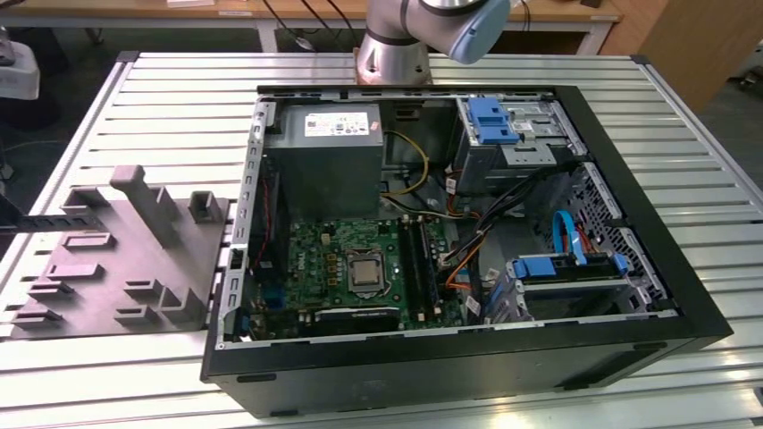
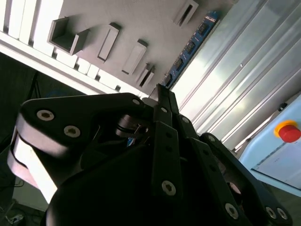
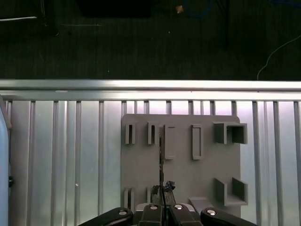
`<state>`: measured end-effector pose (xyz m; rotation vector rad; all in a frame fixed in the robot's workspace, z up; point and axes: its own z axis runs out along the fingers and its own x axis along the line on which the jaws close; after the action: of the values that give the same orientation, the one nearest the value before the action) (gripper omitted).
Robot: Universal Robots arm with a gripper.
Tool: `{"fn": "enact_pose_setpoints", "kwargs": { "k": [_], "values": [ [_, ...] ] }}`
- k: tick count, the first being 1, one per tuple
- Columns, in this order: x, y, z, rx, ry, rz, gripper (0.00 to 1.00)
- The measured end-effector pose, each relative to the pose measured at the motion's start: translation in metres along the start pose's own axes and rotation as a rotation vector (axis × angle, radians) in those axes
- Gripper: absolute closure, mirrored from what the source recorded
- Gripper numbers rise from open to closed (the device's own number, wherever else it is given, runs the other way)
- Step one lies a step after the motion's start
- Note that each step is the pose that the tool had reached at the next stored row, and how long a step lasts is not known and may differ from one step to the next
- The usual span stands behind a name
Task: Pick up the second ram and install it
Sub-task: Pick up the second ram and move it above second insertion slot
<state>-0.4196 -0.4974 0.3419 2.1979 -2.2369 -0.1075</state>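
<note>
The second ram point(image 2: 193, 44), a thin blue-green stick with dark chips, sticks out from my gripper's tips point(image 2: 162, 94), which are shut on one end of it. In the first wrist view it appears edge-on point(image 3: 161, 155), running from my gripper point(image 3: 162, 193) to the row of slots on the grey holder block point(image 3: 188, 179). In the exterior view the stick point(image 1: 42, 223) is a dark bar over the holder block point(image 1: 131, 268) at that view's left. The motherboard point(image 1: 322, 255) lies in the open computer case point(image 1: 477, 357), its long memory slots point(image 1: 412, 264) beside the processor socket.
The case and holder block sit on a slatted aluminium table point(image 1: 667, 116). Its edge point(image 3: 150, 84) runs just beyond the block, with dark floor past it. Inside the case are a power supply point(image 1: 322, 152), drive bays point(image 1: 513, 125), and orange and blue cables point(image 1: 566, 237). A red stop button point(image 2: 288, 131) stands nearby.
</note>
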Motion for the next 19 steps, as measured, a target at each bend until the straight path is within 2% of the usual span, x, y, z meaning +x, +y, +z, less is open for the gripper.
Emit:
{"fn": "enact_pose_setpoints", "kwargs": {
  "k": [12, 17, 19],
  "values": [
    [-0.0021, 0.0005, -0.0442, 0.0, -0.0006, 0.0, 0.88],
    [-0.0028, 0.0006, -0.0588, 0.0, -0.002, 0.0, 0.88],
    [-0.0029, 0.0007, -0.061, 0.0001, -0.0023, 0.0, 0.88]
  ]
}}
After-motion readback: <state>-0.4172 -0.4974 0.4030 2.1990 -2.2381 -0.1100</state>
